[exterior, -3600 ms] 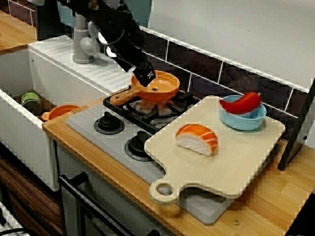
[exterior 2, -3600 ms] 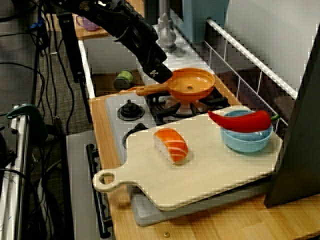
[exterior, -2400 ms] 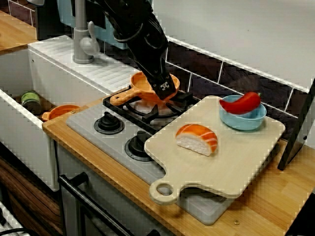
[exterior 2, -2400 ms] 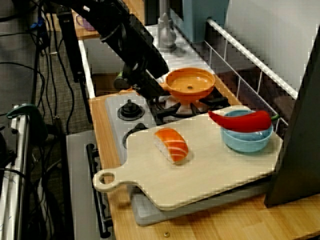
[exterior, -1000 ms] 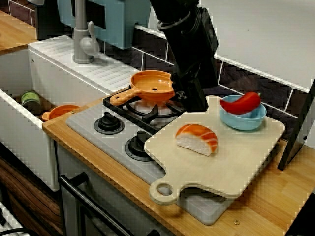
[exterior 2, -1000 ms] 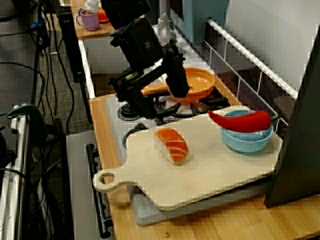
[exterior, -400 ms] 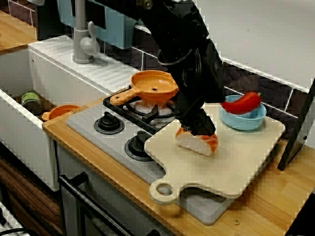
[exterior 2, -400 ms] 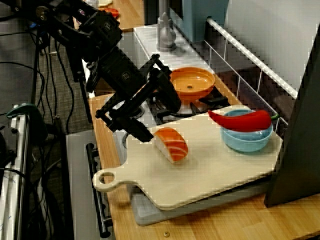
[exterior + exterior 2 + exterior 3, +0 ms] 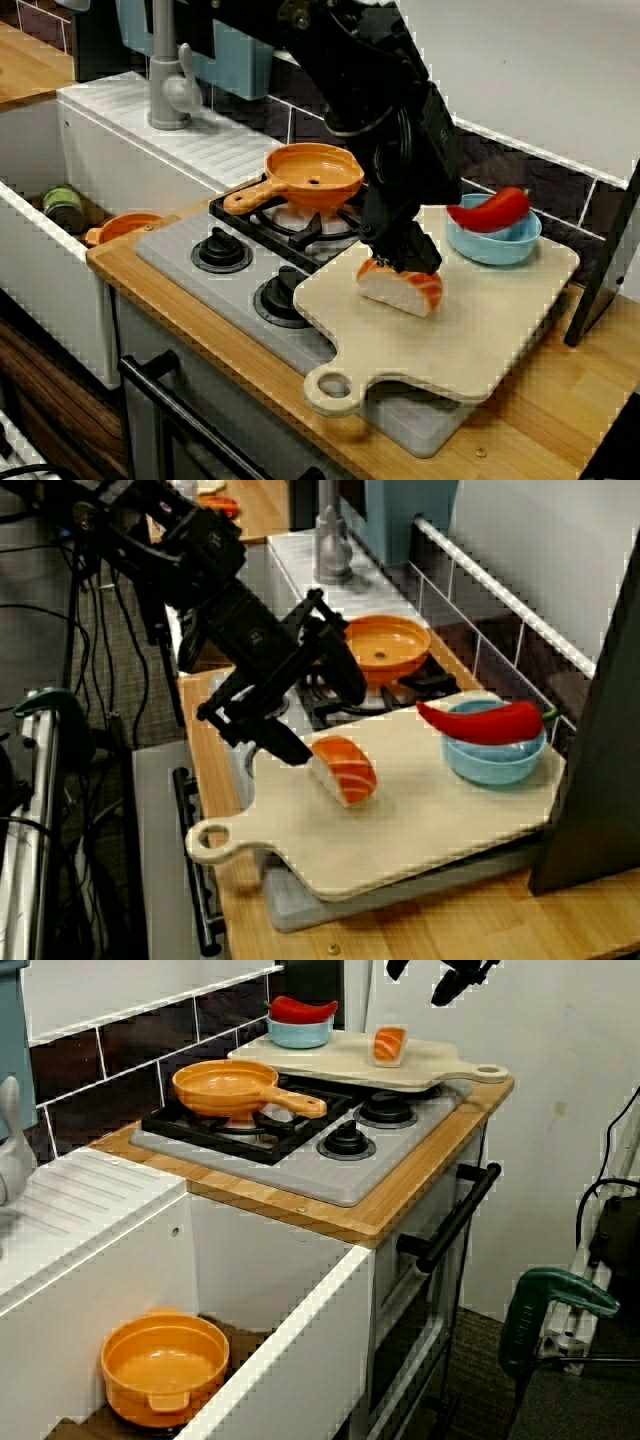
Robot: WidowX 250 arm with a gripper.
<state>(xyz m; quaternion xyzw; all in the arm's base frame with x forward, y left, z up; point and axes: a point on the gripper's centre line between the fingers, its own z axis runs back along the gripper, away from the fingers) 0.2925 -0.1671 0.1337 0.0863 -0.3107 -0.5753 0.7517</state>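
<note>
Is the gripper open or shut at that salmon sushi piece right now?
Open. In the side view the gripper's two black fingers stand wide apart beside the orange-and-white salmon sushi piece, not clamped on it.

We see a small kitchen: a gas hob (image 9: 190, 262) with knobs (image 9: 221, 249), a white sink (image 9: 285, 1325) and tap (image 9: 166, 80), dark wall tiles (image 9: 480, 160) and a wooden counter (image 9: 560, 400).

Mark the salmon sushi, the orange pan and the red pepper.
salmon sushi (image 9: 346, 767), view from the board end, on its salmon top.
orange pan (image 9: 318, 176), front view of the counter, inside its bowl.
red pepper (image 9: 492, 210), front view of the counter, middle of its body.
</note>
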